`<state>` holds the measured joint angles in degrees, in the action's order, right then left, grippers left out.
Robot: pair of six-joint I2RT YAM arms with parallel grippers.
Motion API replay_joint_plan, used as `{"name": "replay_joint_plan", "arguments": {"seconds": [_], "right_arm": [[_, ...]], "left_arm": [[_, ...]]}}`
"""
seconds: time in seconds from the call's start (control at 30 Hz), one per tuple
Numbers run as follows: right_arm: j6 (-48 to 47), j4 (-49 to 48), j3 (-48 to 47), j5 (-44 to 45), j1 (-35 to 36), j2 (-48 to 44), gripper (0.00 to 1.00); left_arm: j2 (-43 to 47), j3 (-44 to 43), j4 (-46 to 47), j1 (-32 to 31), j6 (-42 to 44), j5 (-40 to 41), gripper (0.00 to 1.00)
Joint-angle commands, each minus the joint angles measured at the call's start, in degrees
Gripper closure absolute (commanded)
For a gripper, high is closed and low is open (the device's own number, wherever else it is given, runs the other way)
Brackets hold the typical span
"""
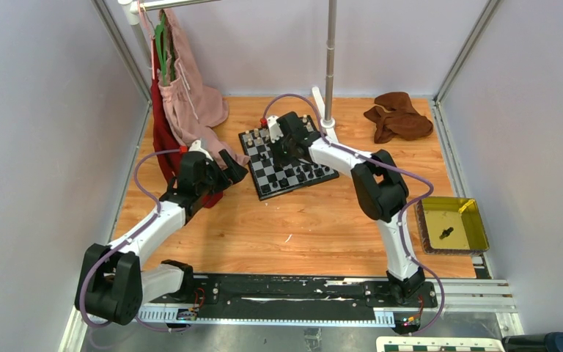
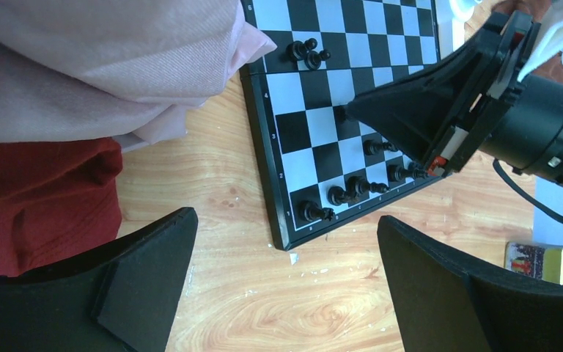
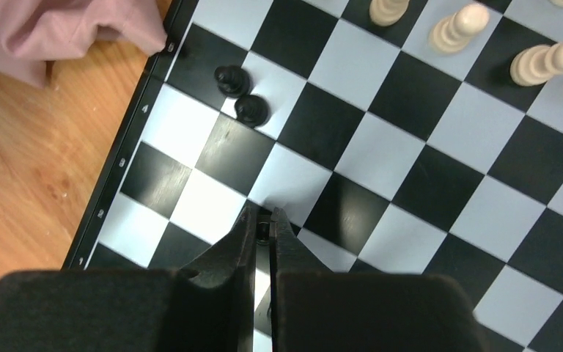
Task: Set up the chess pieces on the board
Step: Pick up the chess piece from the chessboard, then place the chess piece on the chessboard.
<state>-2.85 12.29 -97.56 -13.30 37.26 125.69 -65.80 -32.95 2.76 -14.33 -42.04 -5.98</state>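
Right gripper: closed to a sliver on what looks like a small black piece, tips pointing down over the squares near the numbered edge of the board. Cannot tell whether seated on a square or lifted clear.

Judged step: bringing this black piece to its place in the dark ranks. Keep the tips vertical, lower onto the centre of the target square, release only with the base flat. Steer wide of the two loose black pieces just ahead by the same edge.

Left gripper: spread wide, holding nothing, above bare table just off the board's corner, beside a pink garment and a red cloth.

Board lying skewed toward the far middle of the table. Black row part-filled along one edge; cream pieces standing toward the opposite side. Tiny, slim figurines, probably quick to tip at a nudge. One more dark piece in a yellow tray at the table's right edge.
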Motion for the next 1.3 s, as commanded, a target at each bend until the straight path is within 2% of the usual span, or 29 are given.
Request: {"name": "replay_joint_plan", "arguments": {"seconds": [0.0,0.27,1.27], "right_arm": [[-1.69,-0.84,4.22,2.72,1.88,-5.09,1.00],[-1.80,-1.26,8.83,4.29,3.55,-7.51,1.00],[-1.92,-1.18,11.83,5.57,4.02,-8.79,1.00]], "left_arm": [[1.76,1.27,0.88,0.44,-0.23,-0.47,0.00],[2.94,2.36,0.84,0.44,-0.10,-0.70,0.00],[3.30,2.54,0.14,0.44,0.47,-0.89,0.00]]}}
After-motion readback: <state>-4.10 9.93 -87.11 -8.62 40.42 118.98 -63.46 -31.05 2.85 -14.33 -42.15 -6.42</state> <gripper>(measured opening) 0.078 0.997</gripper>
